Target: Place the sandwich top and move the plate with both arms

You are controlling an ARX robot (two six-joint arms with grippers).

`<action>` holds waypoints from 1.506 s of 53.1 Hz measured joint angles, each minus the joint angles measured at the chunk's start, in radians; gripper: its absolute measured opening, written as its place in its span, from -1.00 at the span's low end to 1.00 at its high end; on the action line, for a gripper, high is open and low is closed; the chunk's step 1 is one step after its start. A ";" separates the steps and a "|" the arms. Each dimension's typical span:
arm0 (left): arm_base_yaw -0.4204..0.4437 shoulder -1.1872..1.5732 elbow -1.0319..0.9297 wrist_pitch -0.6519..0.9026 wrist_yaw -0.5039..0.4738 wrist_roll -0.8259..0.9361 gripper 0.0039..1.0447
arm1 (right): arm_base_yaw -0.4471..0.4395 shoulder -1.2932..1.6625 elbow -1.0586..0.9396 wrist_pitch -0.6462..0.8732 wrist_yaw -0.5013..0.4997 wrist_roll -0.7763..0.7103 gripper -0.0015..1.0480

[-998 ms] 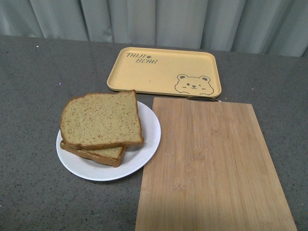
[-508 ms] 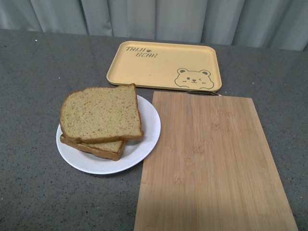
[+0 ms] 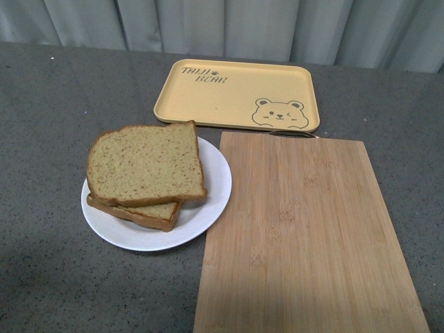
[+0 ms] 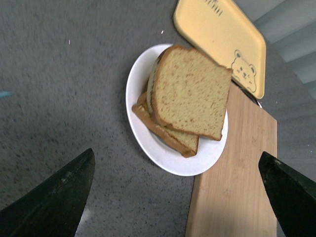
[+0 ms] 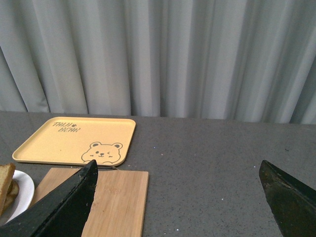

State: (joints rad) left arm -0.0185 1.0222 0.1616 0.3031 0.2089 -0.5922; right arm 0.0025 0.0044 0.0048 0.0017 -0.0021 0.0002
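The sandwich top [image 3: 144, 163] sits on the plate [image 3: 216, 182]. The plate rim meets the cutting board [image 3: 305, 236], with open table [image 3: 41, 139] opposite. The left gripper [image 4: 176, 153] and right gripper [image 5: 177, 163] are spread apart, empty.

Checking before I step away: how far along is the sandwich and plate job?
Done: the top slice sits on the lower slice on the plate. In hand: nothing; the left gripper and right gripper are open. Left: moving the plate, resting beside the cutting board.
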 joint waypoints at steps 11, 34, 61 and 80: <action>-0.028 0.364 0.041 0.215 0.034 -0.117 0.88 | 0.000 0.000 0.000 0.000 0.000 0.000 0.82; -0.082 0.750 0.178 0.319 0.034 -0.199 0.88 | 0.000 0.000 0.000 0.000 0.000 0.000 0.82; -0.121 0.922 0.268 0.385 0.084 -0.275 0.51 | 0.000 0.000 0.000 0.000 0.000 0.000 0.82; -0.115 1.012 0.277 0.458 0.136 -0.338 -0.66 | 0.000 0.000 0.000 0.000 0.000 0.000 0.82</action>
State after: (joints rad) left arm -0.1333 2.0342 0.4385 0.7612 0.3450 -0.9298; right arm 0.0021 0.0044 0.0048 0.0017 -0.0021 0.0002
